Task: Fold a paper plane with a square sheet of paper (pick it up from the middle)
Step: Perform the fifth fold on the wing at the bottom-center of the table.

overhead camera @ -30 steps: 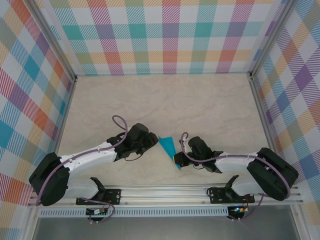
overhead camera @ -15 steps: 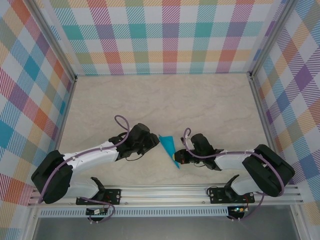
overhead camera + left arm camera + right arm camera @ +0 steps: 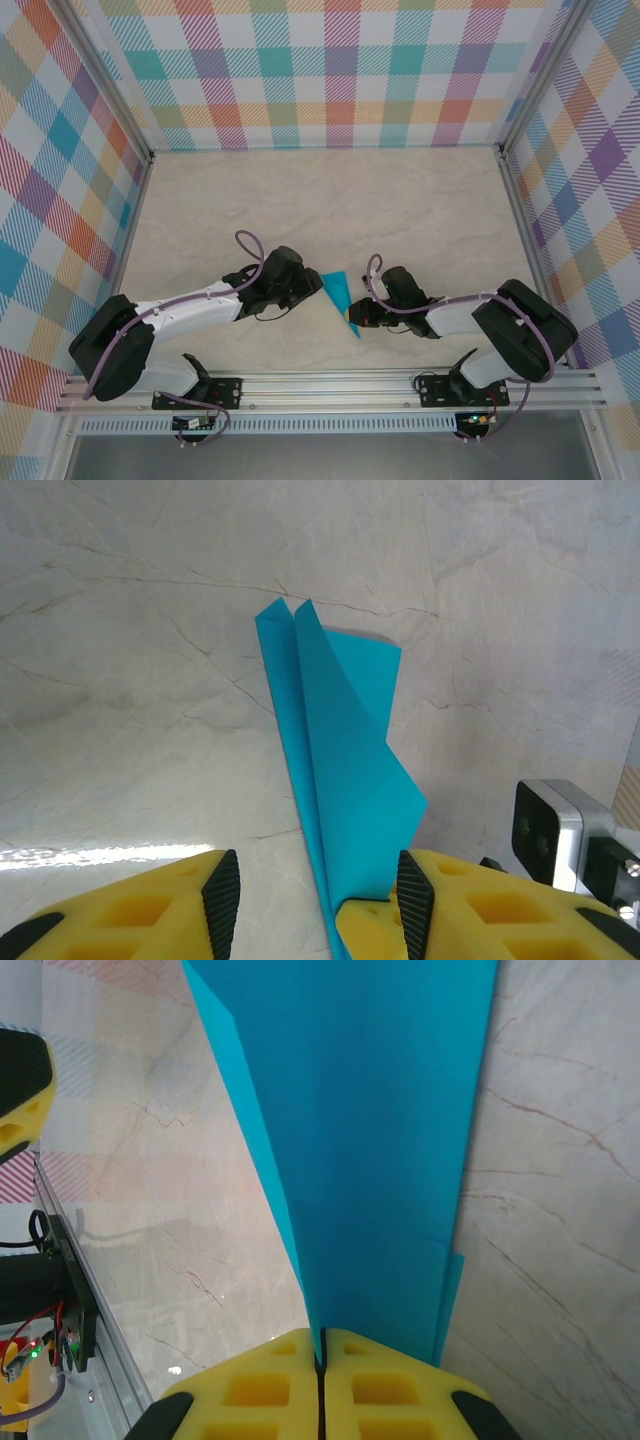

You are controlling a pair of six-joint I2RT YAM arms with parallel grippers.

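Note:
The teal-blue paper plane (image 3: 337,291) is a narrow folded dart lying between the two arms, its point toward the near edge. My right gripper (image 3: 353,319) is shut on its narrow end; in the right wrist view the yellow fingers (image 3: 250,1400) are pressed together on the central fold of the paper plane (image 3: 350,1140). My left gripper (image 3: 312,286) stands open at the wide end. In the left wrist view the paper plane (image 3: 345,750) runs up between the spread black pads (image 3: 220,900), beyond the fingertips, with my left gripper (image 3: 317,905) still above it.
Pale marble tabletop (image 3: 330,200) stretches behind the arms, bounded by checked walls (image 3: 330,70) on three sides. An aluminium rail (image 3: 330,385) runs along the near edge. The right arm's wrist camera (image 3: 555,825) shows close by in the left wrist view.
The left gripper has crept slightly closer to the paper, to the right. The paper has barely moved.

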